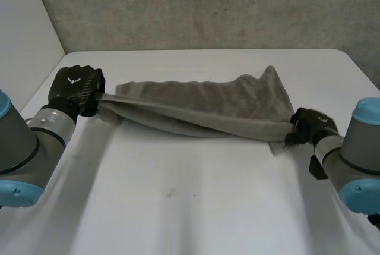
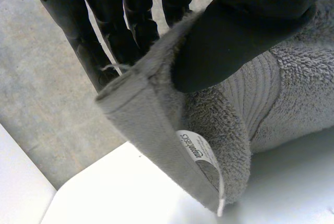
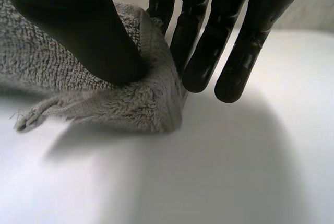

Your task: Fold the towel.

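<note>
The head camera sits high between and behind the two arms, looking down and forward across the flat white tabletop (image 1: 178,207) to the rough grey concrete wall (image 1: 208,5). It stands far enough back to take in the whole rumpled grey terry towel (image 1: 202,109). The left wrist camera rides close along the black left hand (image 2: 250,31), facing that wall. The right wrist camera hangs low over the tabletop, close behind the black right hand (image 3: 78,31). Each wrist view shares its own end of the towel with the head view.
</note>
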Controlling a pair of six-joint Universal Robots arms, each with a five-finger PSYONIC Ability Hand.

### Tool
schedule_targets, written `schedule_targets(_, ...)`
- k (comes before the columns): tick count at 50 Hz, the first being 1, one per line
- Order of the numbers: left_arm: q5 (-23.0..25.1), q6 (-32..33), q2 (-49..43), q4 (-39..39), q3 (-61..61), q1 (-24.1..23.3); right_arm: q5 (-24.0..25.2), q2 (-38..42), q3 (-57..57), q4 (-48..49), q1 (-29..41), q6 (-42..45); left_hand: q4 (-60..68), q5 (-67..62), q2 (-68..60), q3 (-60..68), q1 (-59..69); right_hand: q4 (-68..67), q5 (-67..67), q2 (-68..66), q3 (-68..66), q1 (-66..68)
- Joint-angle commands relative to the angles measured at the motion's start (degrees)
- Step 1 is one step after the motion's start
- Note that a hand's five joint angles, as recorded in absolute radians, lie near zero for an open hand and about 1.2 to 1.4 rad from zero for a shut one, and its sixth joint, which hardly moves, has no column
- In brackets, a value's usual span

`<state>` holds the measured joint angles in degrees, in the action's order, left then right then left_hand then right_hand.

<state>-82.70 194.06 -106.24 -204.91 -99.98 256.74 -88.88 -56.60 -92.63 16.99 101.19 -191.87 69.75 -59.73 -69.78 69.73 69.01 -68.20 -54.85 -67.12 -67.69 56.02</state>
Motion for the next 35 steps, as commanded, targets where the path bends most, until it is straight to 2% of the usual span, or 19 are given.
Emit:
schedule_targets(1, -0.1, 0.0, 0.7, 0.3, 0.0, -0.2, -0.2, -12.8, 0.4, 1.6, -0.8, 6.7, 10.3, -10.3, -10.2, 10.3, 11.0, -11.8, -15.2, -12.9, -12.3, 24.0)
schedule_targets(2, -0.1, 0.0, 0.7, 0.3, 0.0, -0.2, -0.2, -12.8, 0.4, 1.6, -0.8, 6.7, 10.3, -10.3, -10.2, 10.3, 11.0, -11.8, -15.2, -12.9, -12.3, 24.0)
schedule_targets(4, -0.1, 0.1, 2.4, 1.4, 0.0, -0.2, 3.4, -17.3, 1.5, -1.8, -1.2, 15.1, 10.3, -10.3, -10.2, 10.3, 11.0, -11.8, -15.2, -12.9, -12.3, 24.0)
schedule_targets(5, -0.1, 0.1, 2.4, 1.4, 0.0, -0.2, 3.4, -17.3, 1.5, -1.8, -1.2, 15.1, 10.3, -10.3, -10.2, 10.3, 11.0, -11.8, -15.2, -12.9, -12.3, 24.0)
schedule_targets(6, 0.0, 0.1, 3.9, 2.5, -0.1, -0.2, 5.6, -18.8, 2.7, -4.7, -1.4, 20.7, 10.3, -10.3, -10.2, 10.3, 11.0, -11.8, -15.2, -12.9, -12.3, 24.0)
schedule_targets(7, 0.0, 0.1, 3.9, 2.5, -0.1, -0.2, 5.6, -18.8, 2.7, -4.8, -1.4, 20.7, 10.3, -10.3, -10.2, 10.3, 11.0, -11.8, -15.2, -12.9, -12.3, 24.0)
schedule_targets(9, 0.2, 0.1, 6.3, 5.2, 0.0, -0.2, 9.3, -19.9, 5.6, -12.7, -1.6, 32.6, 10.3, -10.3, -10.2, 10.3, 11.0, -11.8, -15.2, -12.9, -12.3, 24.0)
schedule_targets(10, 0.2, 0.1, 6.3, 5.2, 0.0, -0.2, 9.3, -19.9, 5.6, -12.8, -1.6, 32.7, 10.3, -10.3, -10.2, 10.3, 11.0, -11.8, -15.2, -12.9, -12.3, 24.0)
schedule_targets(12, 0.2, 0.3, 8.5, 8.6, 0.0, -0.2, 10.7, -20.7, 8.1, -21.8, -1.5, 43.0, 10.3, -10.3, -10.2, 10.3, 11.0, -11.8, -15.2, -12.9, -12.3, 24.0)
schedule_targets(13, 0.2, 0.3, 8.5, 8.7, 0.0, -0.2, 10.7, -20.7, 8.1, -21.8, -1.5, 43.1, 10.3, -10.3, -10.2, 10.3, 11.0, -11.8, -15.2, -12.9, -12.3, 24.0)
schedule_targets(15, 0.3, 0.7, 9.4, 11.0, 0.0, -0.1, 10.8, -20.5, 9.6, -31.3, -1.4, 51.3, 10.3, -10.3, -10.2, 10.3, 11.0, -11.8, -15.2, -12.9, -12.3, 24.0)
schedule_targets(16, 0.3, 1.7, 9.9, 13.8, 0.0, 0.1, 10.8, -20.5, 9.6, -31.3, -1.4, 51.3, 10.3, -10.3, -10.2, 10.3, 11.0, -11.8, -15.2, -12.9, -12.3, 24.0)
schedule_targets(17, 0.3, 3.4, 9.9, 16.9, 0.0, 0.2, 11.1, -20.4, 9.8, -35.1, -1.2, 55.1, 10.3, -10.3, -10.2, 10.3, 11.0, -11.8, -15.2, -12.9, -12.3, 24.0)
schedule_targets(18, 0.4, 3.4, 9.9, 16.9, 0.0, 0.2, 11.1, -20.4, 9.8, -35.2, -1.2, 55.1, 10.3, -10.3, -10.2, 10.3, 11.0, -11.8, -15.2, -12.9, -12.3, 24.0)
schedule_targets(20, 0.4, 8.1, 9.5, 23.1, -0.2, 0.6, 11.4, -19.4, 9.3, -41.8, -0.9, 61.5, 10.3, -10.3, -10.2, 10.3, 11.0, -11.8, -15.2, -12.9, -12.3, 24.0)
schedule_targets(21, 0.4, 8.1, 9.5, 23.2, -0.2, 0.6, 11.4, -19.4, 9.3, -41.9, -0.9, 61.5, 10.3, -10.3, -10.2, 10.3, 11.0, -11.8, -15.2, -12.9, -12.3, 24.0)
schedule_targets(23, 0.4, 12.5, 7.5, 27.6, -0.8, 0.4, 11.4, -16.0, 8.6, -45.8, -1.0, 66.6, 10.3, -10.3, -10.2, 10.3, 11.0, -11.8, -15.2, -12.9, -12.3, 24.0)
schedule_targets(30, 0.3, 17.1, -0.1, 29.0, -0.1, 0.4, 9.6, -8.6, 8.3, -48.3, -0.6, 73.0, 10.3, -10.3, -10.2, 10.3, 11.0, -11.8, -15.2, -12.9, -12.3, 24.0)
schedule_targets(35, 0.2, 18.3, -6.3, 28.6, 4.9, -0.2, 4.4, -2.9, 14.1, -47.1, 0.6, 74.9, 10.3, -10.3, -10.2, 10.3, 11.0, -11.8, -15.2, -12.9, -12.3, 24.0)
